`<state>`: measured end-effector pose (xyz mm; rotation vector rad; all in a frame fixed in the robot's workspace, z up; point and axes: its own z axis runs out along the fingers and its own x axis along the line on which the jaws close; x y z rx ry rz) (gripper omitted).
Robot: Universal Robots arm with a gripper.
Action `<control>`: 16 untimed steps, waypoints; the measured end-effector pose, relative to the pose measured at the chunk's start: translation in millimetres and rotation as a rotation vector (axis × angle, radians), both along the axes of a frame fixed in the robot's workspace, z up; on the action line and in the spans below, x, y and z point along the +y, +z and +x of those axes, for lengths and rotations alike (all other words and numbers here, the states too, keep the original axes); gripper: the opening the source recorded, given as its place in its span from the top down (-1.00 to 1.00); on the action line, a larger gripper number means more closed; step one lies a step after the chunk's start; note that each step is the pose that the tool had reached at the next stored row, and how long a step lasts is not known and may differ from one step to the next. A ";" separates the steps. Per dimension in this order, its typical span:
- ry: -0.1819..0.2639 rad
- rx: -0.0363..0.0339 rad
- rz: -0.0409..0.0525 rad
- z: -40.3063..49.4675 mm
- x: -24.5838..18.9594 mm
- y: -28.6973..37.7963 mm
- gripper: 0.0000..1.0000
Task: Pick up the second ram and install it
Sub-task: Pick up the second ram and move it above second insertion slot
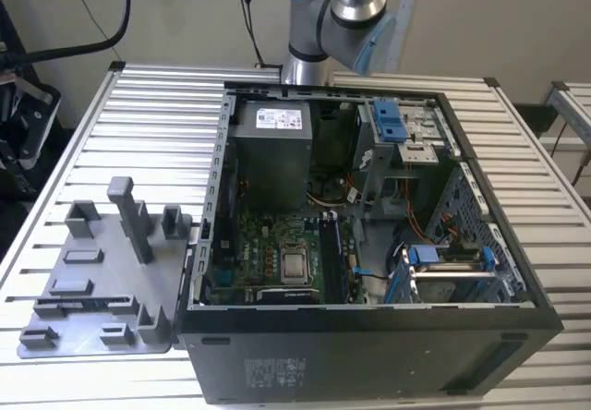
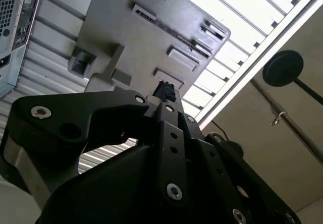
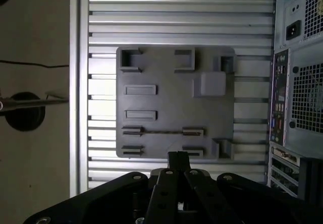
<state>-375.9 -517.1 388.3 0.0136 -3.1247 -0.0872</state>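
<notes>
Two fingers of the tool (image 3: 177,158) stand pressed together, and I see nothing held between them. The tool hangs over the near edge of the grey holder (image 3: 166,98). The second ram (image 3: 161,131) stands on its thin edge in this holder, between two small slots, apart from the tool. The holder lies on the ribbed surface (image 3: 176,17), just beside the open PC case (image 1: 369,355).

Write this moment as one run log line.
gripper: shut, over grey holder | ram: on edge in holder slot | PC case: open
</notes>
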 end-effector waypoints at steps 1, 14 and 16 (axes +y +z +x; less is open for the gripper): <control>0.007 0.0000 0.0000 0.0 0.0 0.0 0.79; 0.137 0.0004 -0.0194 -2.1 0.1 -0.1 0.79; 0.159 0.0006 -0.0251 -2.4 0.0 -0.1 0.79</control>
